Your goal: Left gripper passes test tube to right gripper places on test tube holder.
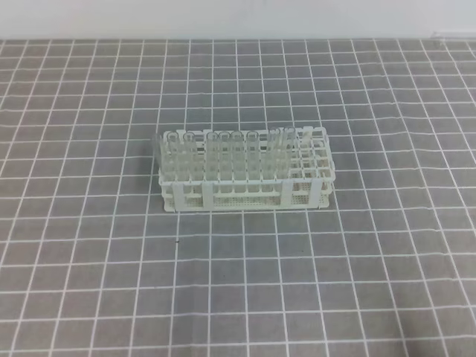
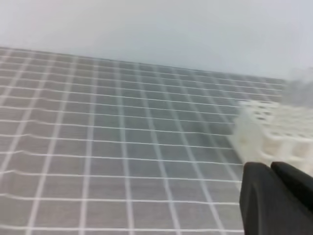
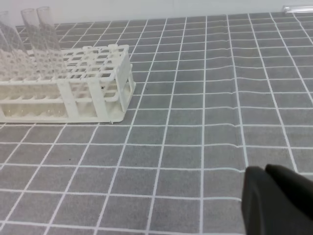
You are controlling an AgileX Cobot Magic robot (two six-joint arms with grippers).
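The white test tube holder [image 1: 245, 195] stands mid-table with several clear tubes [image 1: 216, 152] upright in its left and back holes. The right wrist view shows the holder [image 3: 73, 105] at upper left, its near right holes empty. A slim clear test tube [image 3: 298, 8] lies flat at the table's far edge, top right in that view. My right gripper [image 3: 265, 170] sits low at the right, fingers together, nothing held. My left gripper [image 2: 270, 166] is also shut and empty, with the holder [image 2: 274, 132] just beyond it. Neither gripper appears in the exterior high view.
A grey cloth [image 1: 111, 282] with a white grid covers the table. A pale wall [image 1: 238, 18] runs along the far edge.
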